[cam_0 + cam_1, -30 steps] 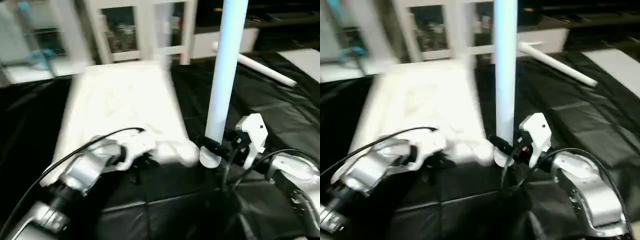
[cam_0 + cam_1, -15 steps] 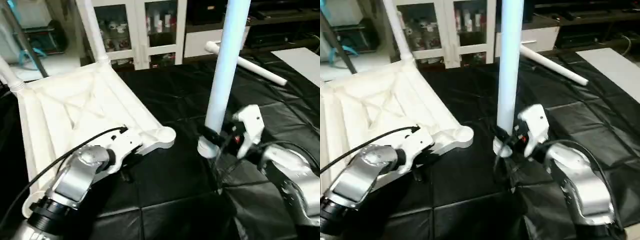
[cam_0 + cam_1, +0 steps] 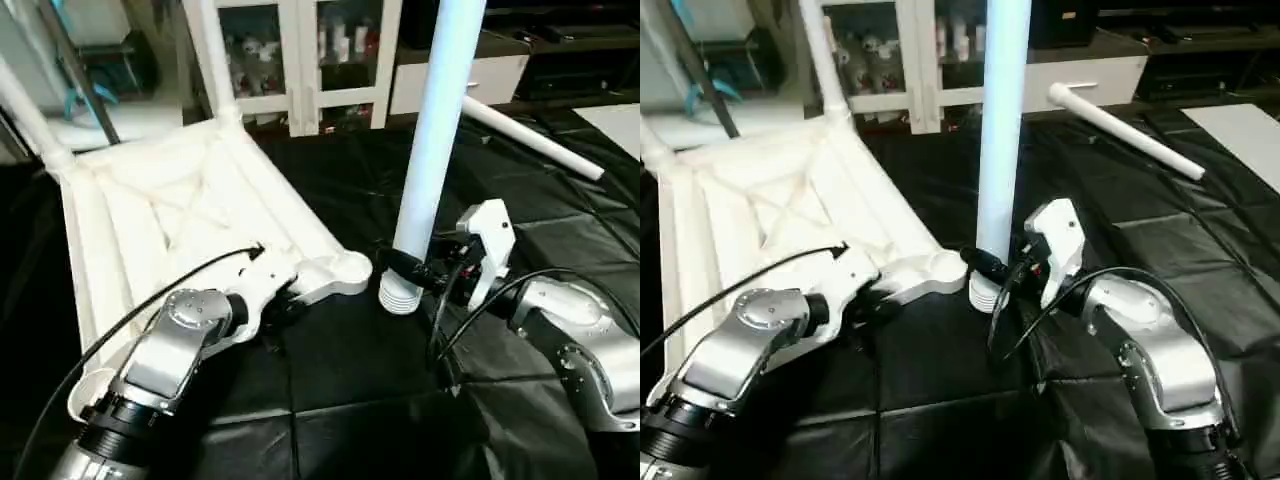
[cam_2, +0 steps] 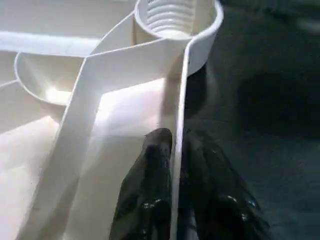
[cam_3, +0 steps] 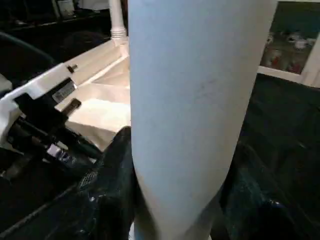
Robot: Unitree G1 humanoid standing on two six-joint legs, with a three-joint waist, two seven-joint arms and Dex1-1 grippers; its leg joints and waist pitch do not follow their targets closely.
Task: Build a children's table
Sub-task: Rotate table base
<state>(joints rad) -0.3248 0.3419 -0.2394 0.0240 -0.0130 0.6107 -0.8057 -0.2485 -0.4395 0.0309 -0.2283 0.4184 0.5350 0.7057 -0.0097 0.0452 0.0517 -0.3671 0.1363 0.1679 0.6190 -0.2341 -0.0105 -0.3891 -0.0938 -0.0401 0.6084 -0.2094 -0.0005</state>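
Left hand (image 4: 172, 150) fingers narrowly parted, right hand (image 3: 420, 272) clamped, forearms angled inward

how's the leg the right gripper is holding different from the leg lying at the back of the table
The held leg stands upright in the right gripper, threaded end just above the black cover. The spare leg lies flat on the cover, untouched. The held one looks bluish, the spare one white. Both are long plain tubes.

Black-covered work table (image 3: 560, 220) bearing tabletop (image 3: 170, 220), loose leg (image 3: 530, 140)
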